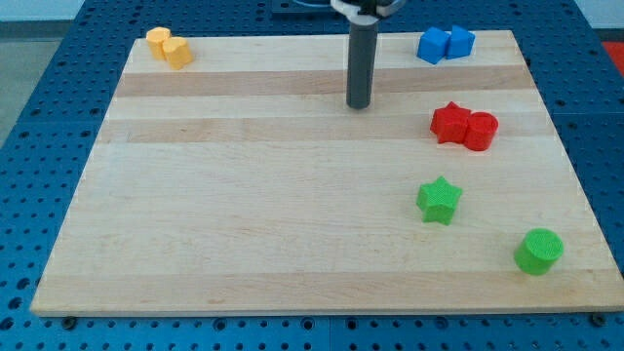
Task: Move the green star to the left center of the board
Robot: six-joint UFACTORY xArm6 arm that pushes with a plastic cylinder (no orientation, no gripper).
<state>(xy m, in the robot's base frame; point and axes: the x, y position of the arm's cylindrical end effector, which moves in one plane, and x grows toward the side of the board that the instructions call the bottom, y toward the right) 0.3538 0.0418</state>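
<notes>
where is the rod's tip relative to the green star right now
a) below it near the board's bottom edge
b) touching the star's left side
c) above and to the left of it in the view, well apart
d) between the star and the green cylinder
c: my tip rests on the board toward the view's top and left of the green star, with bare wood between them and no contact.

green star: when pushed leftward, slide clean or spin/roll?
The green star sits flat and squat on the smooth wooden board, so it probably slides rather than tips or rolls. Its points may make it rotate if hit off-centre. My tip is apart from it, toward the view's top-left.
</notes>
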